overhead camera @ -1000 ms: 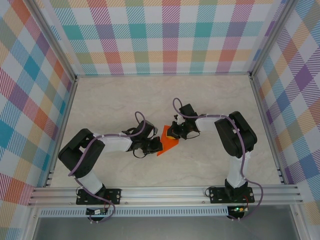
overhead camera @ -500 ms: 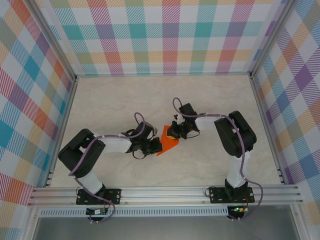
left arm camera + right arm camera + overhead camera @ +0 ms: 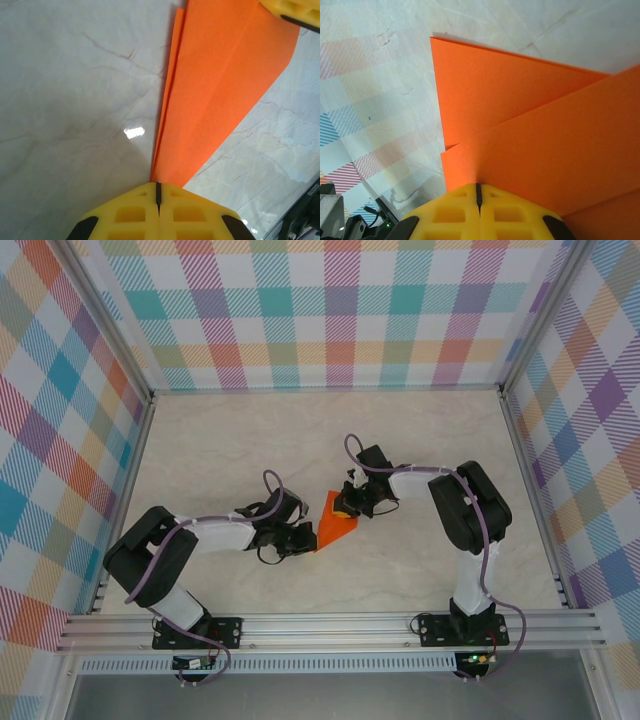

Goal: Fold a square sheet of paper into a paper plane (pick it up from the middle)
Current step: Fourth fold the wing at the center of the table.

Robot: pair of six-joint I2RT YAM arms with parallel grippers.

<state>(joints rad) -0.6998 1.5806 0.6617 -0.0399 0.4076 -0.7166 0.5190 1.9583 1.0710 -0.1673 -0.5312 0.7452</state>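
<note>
The left gripper (image 3: 158, 187), its yellow fingers (image 3: 130, 215) pressed fully together, presses down on the sharp nose of a bright orange folded paper plane (image 3: 225, 85). The right gripper (image 3: 478, 189), its fingers likewise closed, presses down on the plane's wide tail end. The plain paper has layered flaps overlapping along straight creases, and it spans between the two grippers over the middle of the pale marble-patterned table (image 3: 420, 440).

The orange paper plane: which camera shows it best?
The top external view: it takes in nearly the whole paper plane as a small orange triangle. The left wrist view shows folded layers narrowing toward the left gripper, its far end cut off. The right wrist view shows overlapping flaps up close, edges cropped.
</note>
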